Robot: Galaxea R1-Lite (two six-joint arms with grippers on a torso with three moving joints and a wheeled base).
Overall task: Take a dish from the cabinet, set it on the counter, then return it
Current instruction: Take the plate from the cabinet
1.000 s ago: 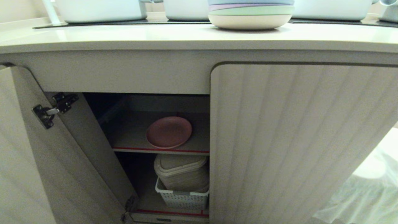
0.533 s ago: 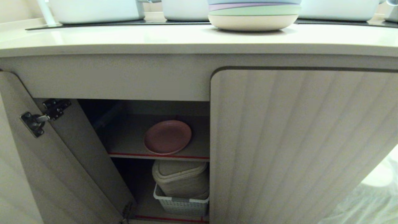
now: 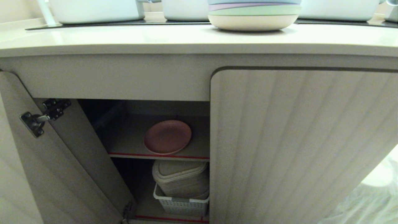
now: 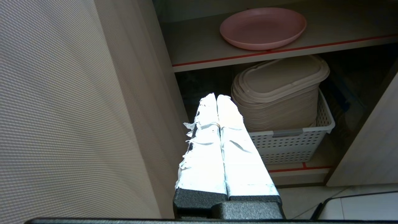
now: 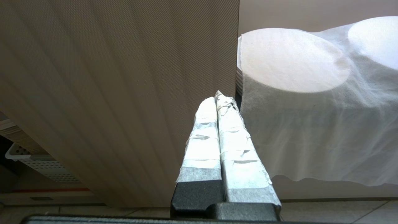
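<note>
Round matte pink plastic dish [image 3: 168, 137] lies on cabinet [image 3: 298, 140] upper shelf, frame centre. L gripper [image 4: 216, 97] and R gripper [image 5: 215, 97] both clenched, empty.

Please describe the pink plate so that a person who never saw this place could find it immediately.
Look at the cabinet under the counter; its left door stands open. On the red-edged upper shelf lies the dish, alone and flat. It is round, shallow and matte pink, unlike the beige lidded containers in the white basket below or the stacked plates on the counter.
</note>
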